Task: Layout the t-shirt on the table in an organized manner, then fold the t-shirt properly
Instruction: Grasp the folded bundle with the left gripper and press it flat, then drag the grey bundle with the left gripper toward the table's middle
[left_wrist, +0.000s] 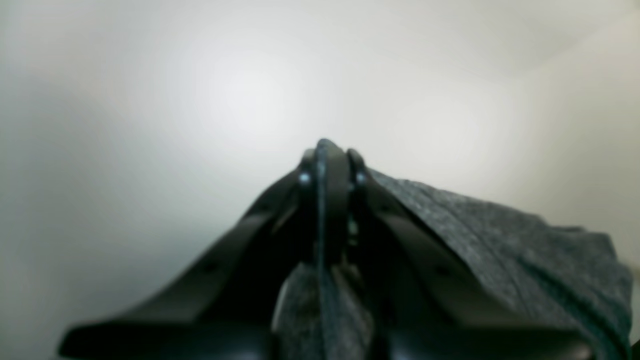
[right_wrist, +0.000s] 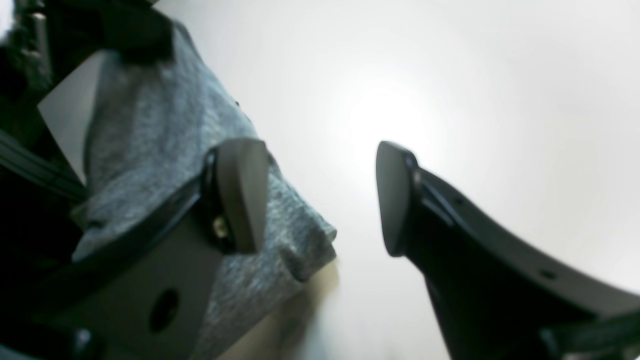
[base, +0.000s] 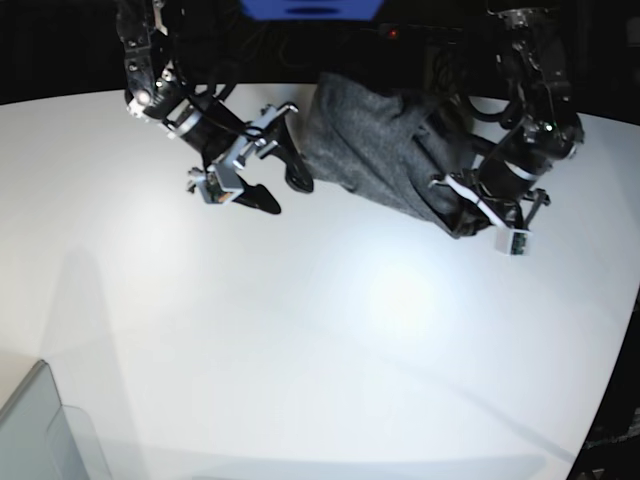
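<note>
I find the shirt (base: 385, 155) bunched at the far edge of the table (base: 300, 340). Left gripper (left_wrist: 327, 155) is clamped on it; right gripper (right_wrist: 320, 197) gapes, empty. Layout underway; right needs a corner next.

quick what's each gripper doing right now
Left gripper: closed on the t-shirt.
Right gripper: open, holding nothing.
</note>
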